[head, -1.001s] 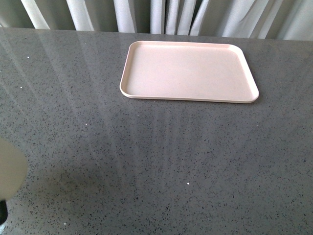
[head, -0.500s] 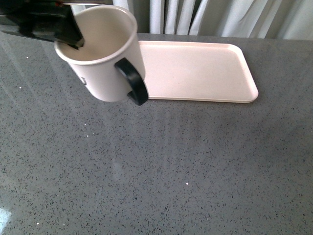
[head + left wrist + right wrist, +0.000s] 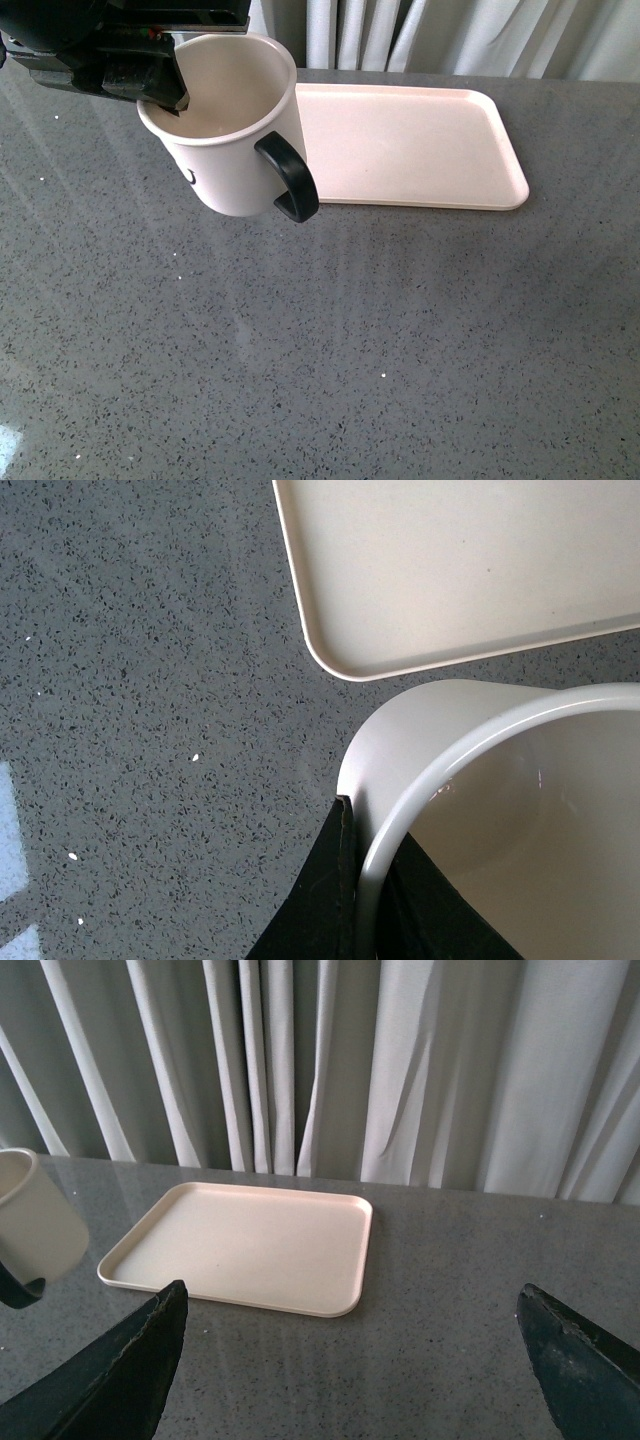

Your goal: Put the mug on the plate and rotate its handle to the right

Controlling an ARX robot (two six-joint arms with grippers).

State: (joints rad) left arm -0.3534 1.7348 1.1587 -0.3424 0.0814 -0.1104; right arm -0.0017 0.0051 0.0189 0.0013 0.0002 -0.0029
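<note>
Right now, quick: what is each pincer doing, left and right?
Left pincer: shut on the mug, gripping its rim with one finger inside and one outside.
Right pincer: open, holding nothing.

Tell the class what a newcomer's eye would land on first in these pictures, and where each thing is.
First the white mug, large at the front view's upper left, gripped by its rim in the left hand, with its black handle turned toward the camera and right. Next the empty pale pink plate, lying on the grey speckled table just right of the mug, before white curtains.
</note>
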